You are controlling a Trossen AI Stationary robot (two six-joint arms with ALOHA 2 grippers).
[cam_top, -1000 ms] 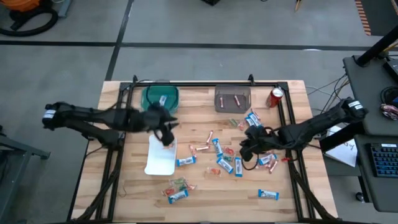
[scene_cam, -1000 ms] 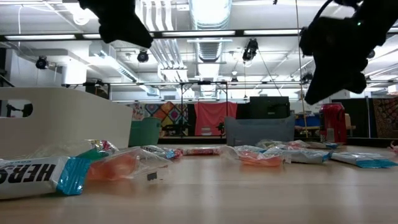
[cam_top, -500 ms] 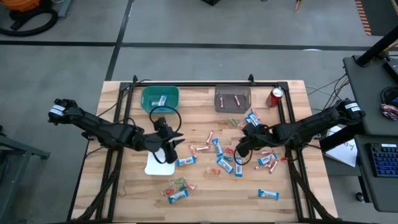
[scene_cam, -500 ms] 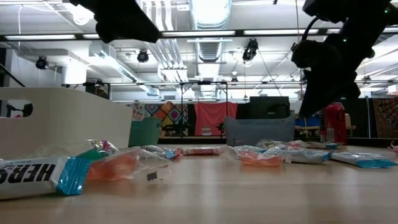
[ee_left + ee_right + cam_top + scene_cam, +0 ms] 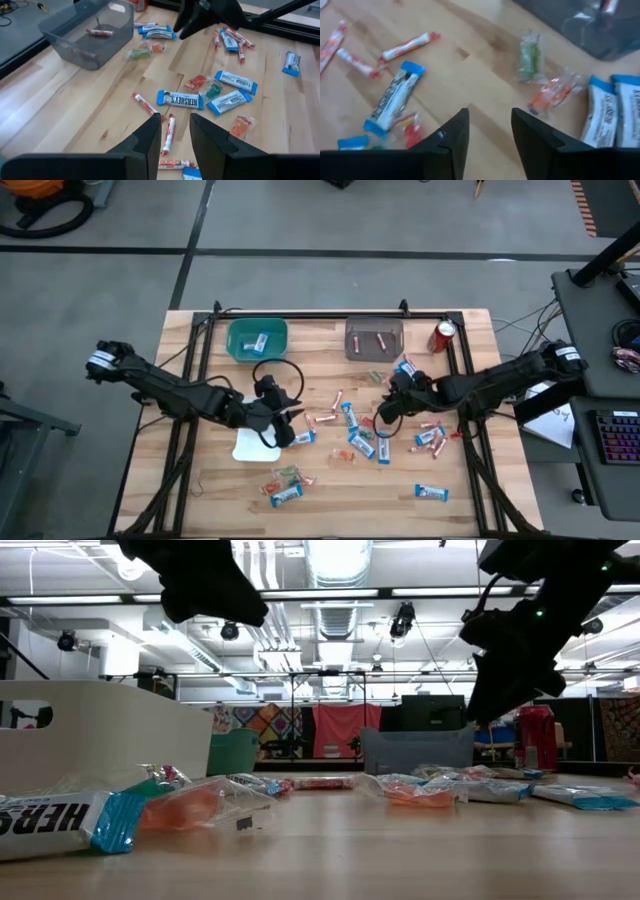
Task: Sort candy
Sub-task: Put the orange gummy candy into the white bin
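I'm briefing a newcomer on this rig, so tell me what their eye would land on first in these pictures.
The scatter of wrapped candy across the middle of the wooden table strikes first. Both dark arms reach in over it: the left end effector by the white tray, the right end effector open and empty above the sweets. At the far edge sit a green bin, a grey bin and a red soda can.

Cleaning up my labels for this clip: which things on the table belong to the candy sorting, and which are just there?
Belongs: scattered candy; green bin, grey bin, white tray.
Just there: red soda can.
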